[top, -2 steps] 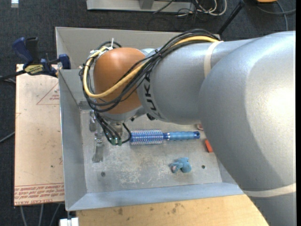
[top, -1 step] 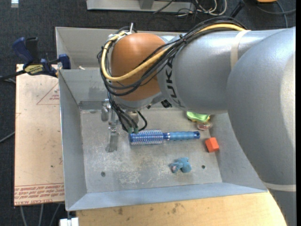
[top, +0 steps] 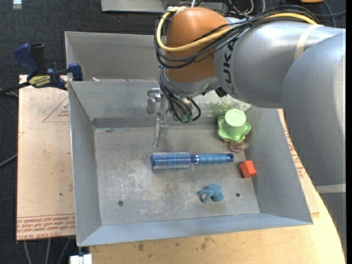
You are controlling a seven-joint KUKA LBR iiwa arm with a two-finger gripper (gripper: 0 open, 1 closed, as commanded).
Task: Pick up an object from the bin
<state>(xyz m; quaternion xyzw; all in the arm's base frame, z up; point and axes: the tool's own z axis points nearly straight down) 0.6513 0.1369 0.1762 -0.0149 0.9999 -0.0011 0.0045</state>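
My gripper (top: 159, 135) hangs low over the back middle of the bin, its thin metal tip just above the floor. A blue hairbrush (top: 187, 159) lies flat on the floor a little in front of the tip. Its bristle head is to the left, almost under the gripper, and its handle points right. The gripper does not touch the brush, and I see nothing held in it.
A green lobed cup (top: 234, 125) stands at the right with a small brown thing (top: 238, 146) at its foot. An orange block (top: 248, 169) lies near the right wall and a small blue crumpled thing (top: 212, 193) near the front. The arm covers the back right.
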